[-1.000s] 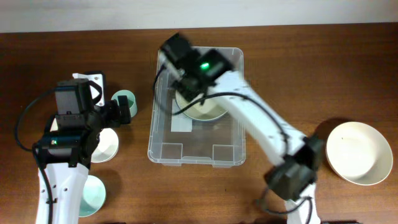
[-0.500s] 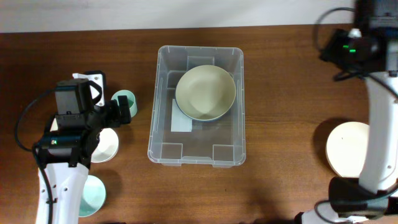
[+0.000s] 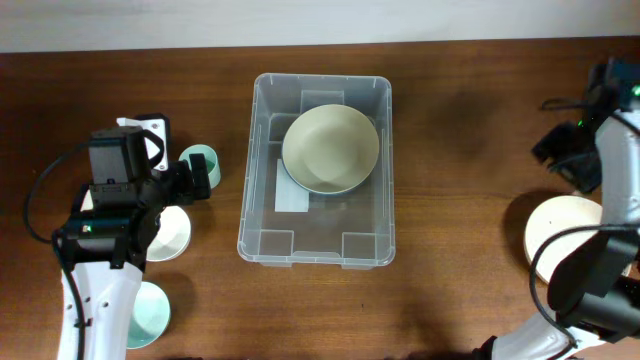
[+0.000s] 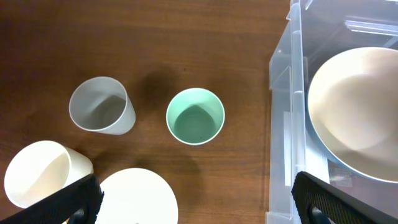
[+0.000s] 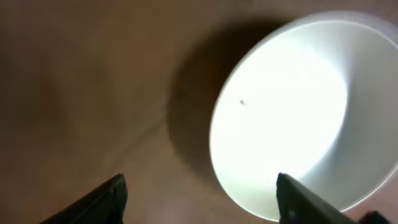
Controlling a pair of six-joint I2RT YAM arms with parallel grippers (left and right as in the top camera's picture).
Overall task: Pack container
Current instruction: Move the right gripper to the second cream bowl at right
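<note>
My left arm reaches up from the near left corner, and the left gripper (image 3: 196, 180) hangs over the cups to the left of the container (image 3: 300, 262). Its jaws are spread wide with nothing between them. In the left wrist view the teal cup (image 4: 195, 116) stands upright just beyond the fingers, with a grey cup (image 4: 99, 113) to its left. A white cup (image 4: 37, 180) and the rim of a white bowl (image 4: 134, 196) lie nearest the fingers.

The right arm loops up from the near right edge. The right gripper (image 5: 199, 186) sits over bare table (image 3: 450, 100) on the far right, just beside a large white bowl (image 5: 292, 118). Its fingers stand apart and grasp nothing. That view is blurred, but the gripper is well above the wood.

The container sits mid-table, long side running far to near, well apart from both grippers. A cream bowl (image 3: 330, 150) rests inside its far half, close to the right wall and overlapping a white label (image 3: 290, 198) on the floor. The near half of the bin floor is bare. A strip of wood separates the teal cup from the container's left wall, and a broad stretch of table lies between its right wall and the right arm.
</note>
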